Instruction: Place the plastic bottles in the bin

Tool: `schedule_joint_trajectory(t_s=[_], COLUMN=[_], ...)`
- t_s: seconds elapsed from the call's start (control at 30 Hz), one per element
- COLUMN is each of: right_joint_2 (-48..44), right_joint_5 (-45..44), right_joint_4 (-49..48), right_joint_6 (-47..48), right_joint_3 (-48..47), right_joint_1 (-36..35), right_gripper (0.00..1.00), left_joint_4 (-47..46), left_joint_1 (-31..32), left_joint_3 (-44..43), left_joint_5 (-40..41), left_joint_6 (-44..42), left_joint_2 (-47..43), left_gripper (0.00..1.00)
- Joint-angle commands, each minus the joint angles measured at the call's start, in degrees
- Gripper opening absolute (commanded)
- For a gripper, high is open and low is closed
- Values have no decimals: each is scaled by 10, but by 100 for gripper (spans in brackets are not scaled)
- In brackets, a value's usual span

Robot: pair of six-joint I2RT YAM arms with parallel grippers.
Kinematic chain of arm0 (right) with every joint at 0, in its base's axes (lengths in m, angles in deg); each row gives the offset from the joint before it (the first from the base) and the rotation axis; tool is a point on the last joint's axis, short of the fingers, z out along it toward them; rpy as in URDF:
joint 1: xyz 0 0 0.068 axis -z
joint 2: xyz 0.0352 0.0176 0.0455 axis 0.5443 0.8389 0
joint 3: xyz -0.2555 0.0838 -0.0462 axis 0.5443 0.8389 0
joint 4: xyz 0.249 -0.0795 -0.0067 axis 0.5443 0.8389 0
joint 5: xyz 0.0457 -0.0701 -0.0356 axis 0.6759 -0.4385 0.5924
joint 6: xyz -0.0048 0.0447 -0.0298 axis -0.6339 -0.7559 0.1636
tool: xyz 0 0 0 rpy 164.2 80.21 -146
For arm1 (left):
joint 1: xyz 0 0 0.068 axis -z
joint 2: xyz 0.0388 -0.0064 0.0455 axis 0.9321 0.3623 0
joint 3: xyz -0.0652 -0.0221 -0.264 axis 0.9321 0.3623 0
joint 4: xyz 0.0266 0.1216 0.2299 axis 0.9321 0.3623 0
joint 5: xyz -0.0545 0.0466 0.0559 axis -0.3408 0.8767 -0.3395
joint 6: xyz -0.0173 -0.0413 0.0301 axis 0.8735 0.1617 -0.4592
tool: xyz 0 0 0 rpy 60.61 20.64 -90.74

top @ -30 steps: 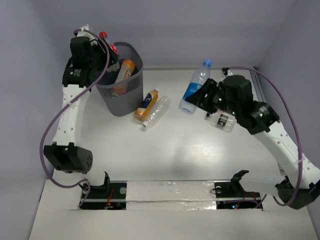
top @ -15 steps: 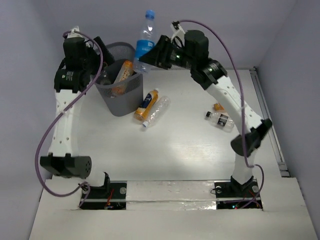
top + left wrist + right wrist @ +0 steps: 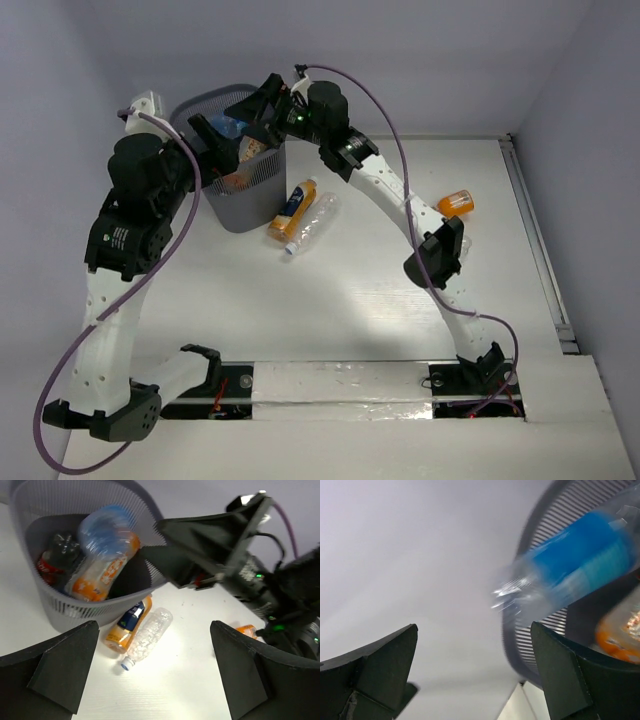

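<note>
The dark grey mesh bin (image 3: 243, 190) stands at the back left. My right gripper (image 3: 262, 108) hangs over its rim, open and empty. A blurred clear bottle with a blue label (image 3: 580, 565) is loose in front of its jaws, at the bin's mouth. The left wrist view shows that bottle (image 3: 106, 527) falling above an orange bottle (image 3: 97, 575) inside the bin (image 3: 145, 517), beside a red-labelled one (image 3: 49, 564). My left gripper (image 3: 205, 138) is open and empty by the bin's left rim. An orange bottle with a dark label (image 3: 292, 208) and a clear bottle (image 3: 313, 222) lie right of the bin.
Another orange bottle (image 3: 455, 203) lies at the far right, beside my right arm's elbow (image 3: 437, 252). The back wall is close behind the bin. White table surface (image 3: 340, 300) stretches between the bottles and the arm bases.
My right arm swung from the table's right side to above the bin with the blue-labelled bottle and let it go. My left gripper dropped its red-capped bottle and drew back.
</note>
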Motion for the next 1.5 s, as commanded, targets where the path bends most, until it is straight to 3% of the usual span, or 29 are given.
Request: schedule_joint_trajectory(t_s=[0.0,0.1,0.17,0.23,0.3,0.33,0.37,0.43,0.5,0.7,0.73,0.8,0.97,1.0,1.07,1.17,1.47], right_joint_2=[-93,-125,-181,-270,-334,-366,-422,-473,-546,-639,-646,-647,-609,-597,-566,-528,-441], right_joint_5=[-38,-54,-73,-124,-150,-164,-164,-159,-198,-295,-315,-324,-309,-310,-306,-300,-277], right_joint_4=[-52,-10,2,0,-5,1,7,45,90,198,208,230,259,269,286,299,330], right_joint_6=[22,67,91,124,138,147,152,178,220,305,326,341,411,420,459,497,595], right_joint_3=[39,84,132,246,334,421,463,540,648,792,800,814,833,827,815,801,764], right_joint_1=[-3,-3,-3,13,33,48,85,128,185,283,301,318,358,358,358,358,363], right_gripper=[100,100,99,93,59,42,17,0,0,0,3,17,74,78,89,92,100], left_joint_4=[-38,-70,-96,-106,-122,-128,-132,-133,-132,-133,-133,-129,-155,-157,-161,-146,-145], left_joint_1=[40,45,45,57,68,84,93,131,170,192,192,192,192,192,185,174,156], left_joint_3=[-36,-7,20,34,55,61,71,78,85,102,105,108,114,111,94,58,21], left_joint_5=[25,-5,-36,-77,-88,-96,-98,-93,-60,-2,4,31,53,47,32,30,3], left_joint_6=[-21,-20,-15,-12,-8,-8,-12,-20,-38,-61,-71,-82,-133,-138,-151,-177,-233], left_joint_2=[16,12,10,16,23,33,41,74,113,194,204,241,305,315,353,408,485], left_gripper=[92,86,75,66,44,39,28,16,1,0,5,28,57,66,73,85,90])
